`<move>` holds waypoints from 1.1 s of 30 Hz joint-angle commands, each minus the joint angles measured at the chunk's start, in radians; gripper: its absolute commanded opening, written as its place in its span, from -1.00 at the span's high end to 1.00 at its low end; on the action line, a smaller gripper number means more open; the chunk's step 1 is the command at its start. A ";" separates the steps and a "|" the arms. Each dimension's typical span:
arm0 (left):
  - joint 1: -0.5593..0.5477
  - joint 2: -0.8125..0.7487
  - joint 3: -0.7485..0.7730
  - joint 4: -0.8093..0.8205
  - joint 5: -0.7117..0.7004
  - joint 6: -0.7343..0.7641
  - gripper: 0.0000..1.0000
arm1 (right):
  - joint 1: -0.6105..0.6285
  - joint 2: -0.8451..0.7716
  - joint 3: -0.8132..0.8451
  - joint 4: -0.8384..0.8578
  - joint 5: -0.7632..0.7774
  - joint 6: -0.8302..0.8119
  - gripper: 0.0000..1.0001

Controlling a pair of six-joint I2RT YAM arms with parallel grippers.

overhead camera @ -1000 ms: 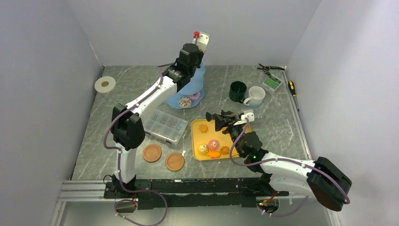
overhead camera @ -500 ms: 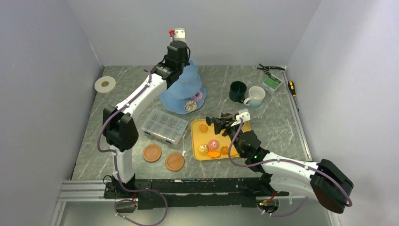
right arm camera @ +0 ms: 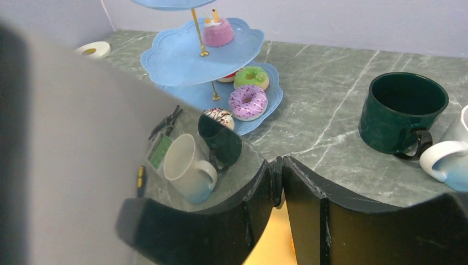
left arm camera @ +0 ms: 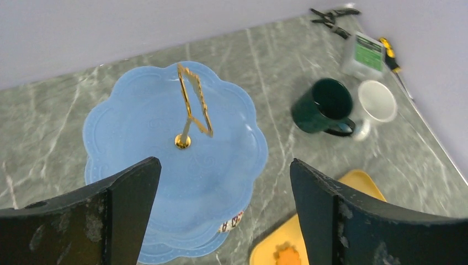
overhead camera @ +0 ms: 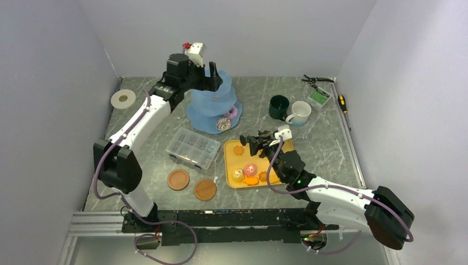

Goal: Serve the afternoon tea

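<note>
The light-blue three-tier stand point(overhead camera: 212, 105) stands upright at mid-back, its gold loop point(left arm camera: 193, 102) free. My left gripper point(overhead camera: 212, 81) hovers open just above its top tier point(left arm camera: 165, 143), fingers wide apart point(left arm camera: 223, 164) and holding nothing. Doughnuts sit on the bottom tier point(right arm camera: 248, 102) and a pink cake point(right arm camera: 215, 32) on the middle one. My right gripper point(overhead camera: 269, 147) is shut on the black tongs point(right arm camera: 309, 210), whose tips meet over the yellow tray point(overhead camera: 232, 165) that holds several treats. The dark-green mug point(overhead camera: 278, 106) and white mug point(overhead camera: 301, 112) stand to the right.
A clear compartment box point(overhead camera: 193, 146) lies left of the tray. Two brown coasters point(overhead camera: 178, 179) sit near the front. A tape roll point(overhead camera: 123, 99) is at the back left. Pliers point(overhead camera: 315, 80), a green-labelled box point(overhead camera: 319, 97) and a screwdriver point(overhead camera: 343, 103) lie at the back right.
My left gripper has opened and let go of the stand's top, and its arm has swung left. The stand now stands upright. The right arm has barely moved.
</note>
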 commanded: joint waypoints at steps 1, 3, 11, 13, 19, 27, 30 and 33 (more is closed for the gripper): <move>0.101 -0.042 -0.016 0.061 0.382 0.086 -0.87 | 0.000 -0.040 0.050 0.003 -0.009 -0.013 -0.46; 0.151 -0.001 0.028 0.041 0.521 0.121 -0.87 | 0.001 -0.051 0.050 -0.011 -0.009 -0.010 -0.46; 0.250 0.234 0.303 -0.089 1.006 0.365 -0.87 | 0.001 -0.109 0.044 -0.053 -0.010 0.007 -0.47; 0.249 0.284 0.358 -0.130 1.047 0.428 -0.86 | 0.001 -0.123 0.044 -0.063 -0.007 0.004 -0.47; 0.252 0.369 0.431 -0.131 1.111 0.491 -0.76 | 0.000 -0.150 0.054 -0.094 -0.009 -0.007 -0.47; 0.252 0.422 0.449 -0.138 1.234 0.588 -0.30 | 0.000 -0.169 0.062 -0.134 0.009 -0.018 -0.47; 0.253 0.430 0.438 -0.075 1.259 0.591 0.04 | 0.001 -0.166 0.067 -0.139 0.012 -0.015 -0.47; 0.257 0.448 0.435 0.000 1.270 0.553 0.20 | 0.000 -0.157 0.080 -0.152 0.008 -0.015 -0.47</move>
